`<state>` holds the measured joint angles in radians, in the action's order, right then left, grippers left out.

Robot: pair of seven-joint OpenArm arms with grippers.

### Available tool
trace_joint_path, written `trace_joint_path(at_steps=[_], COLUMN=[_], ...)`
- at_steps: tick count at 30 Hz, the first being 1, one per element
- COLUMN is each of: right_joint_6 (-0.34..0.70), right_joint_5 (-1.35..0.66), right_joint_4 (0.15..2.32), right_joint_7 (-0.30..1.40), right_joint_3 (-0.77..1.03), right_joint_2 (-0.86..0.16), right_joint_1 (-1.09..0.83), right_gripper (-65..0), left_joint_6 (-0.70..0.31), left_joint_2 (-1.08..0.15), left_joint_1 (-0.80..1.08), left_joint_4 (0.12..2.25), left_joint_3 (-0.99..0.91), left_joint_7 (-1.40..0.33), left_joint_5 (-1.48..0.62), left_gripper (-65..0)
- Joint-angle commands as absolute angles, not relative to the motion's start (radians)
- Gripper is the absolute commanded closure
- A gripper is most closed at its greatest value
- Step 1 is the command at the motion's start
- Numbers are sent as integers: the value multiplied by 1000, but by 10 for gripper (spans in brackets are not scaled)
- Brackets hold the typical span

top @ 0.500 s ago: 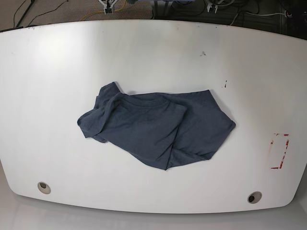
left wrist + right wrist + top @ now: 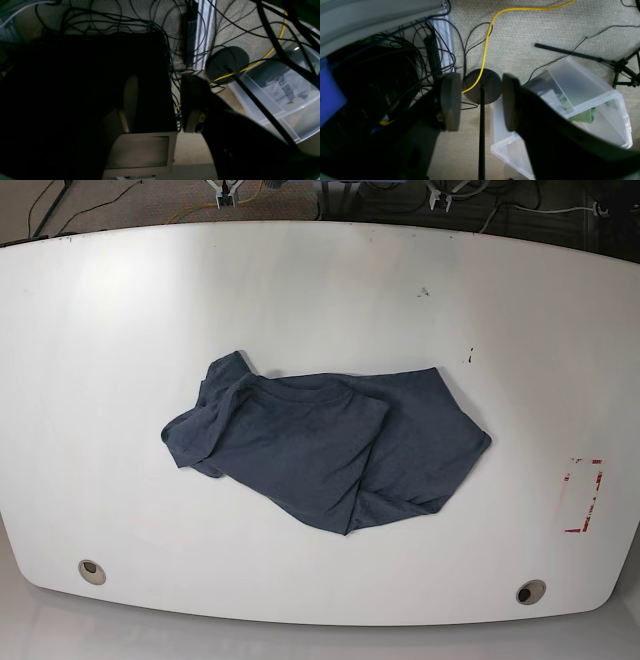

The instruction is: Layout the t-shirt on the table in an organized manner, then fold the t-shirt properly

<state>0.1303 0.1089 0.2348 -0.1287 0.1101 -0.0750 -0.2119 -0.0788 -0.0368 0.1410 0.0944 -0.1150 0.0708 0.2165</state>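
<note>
Only from base: t-shirt (image 2: 325, 445) crumpled

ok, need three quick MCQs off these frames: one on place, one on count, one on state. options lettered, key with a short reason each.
1. Where does the t-shirt lie on the table?
A. near the middle
B. over the red-taped mark
C. hanging off the far edge

2. How many round grey grommet holes show in the tabletop?
A. one
B. two
C. four

3. What state is the right tool in?
A. shut on the shirt
B. shut, empty
C. open, empty

Key:
1 A, white tabletop shows all round the shirt.
2 B, one near each front corner.
3 C, floor and a black stand show between its pads.
</note>
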Motion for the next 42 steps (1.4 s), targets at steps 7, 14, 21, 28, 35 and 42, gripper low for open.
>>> trace_joint_path(at_steps=[7,14,21,28,35,42], right_joint_6=[128,129,133,128,127,125], right_joint_5=[112,111,114,116,116,116], right_joint_4=[233,237,240,240,242,245], right_joint_7=[-137,-133,-136,-136,-136,-137], right_joint_3=[113,114,104,104,104,104], right_joint_2=[-78,-79,-56,-53,-51,-51], right_joint_1=[-220,-221,-182,-182,-182,-185], right_gripper=[-257,-256,-254,-254,-250,-249], left_joint_6=[-80,-78,-84,-84,-84,-84], left_joint_2=[-42,-41,-50,-50,-51,-51], left_joint_1=[142,142,140,140,140,147], left_joint_4=[91,95,102,102,102,124], left_joint_3=[-116,-117,-111,-111,-111,-111], left_joint_7=[71,69,77,77,77,79], left_joint_5=[216,214,217,217,217,217], left_gripper=[-263,-262,-260,-260,-260,-260])
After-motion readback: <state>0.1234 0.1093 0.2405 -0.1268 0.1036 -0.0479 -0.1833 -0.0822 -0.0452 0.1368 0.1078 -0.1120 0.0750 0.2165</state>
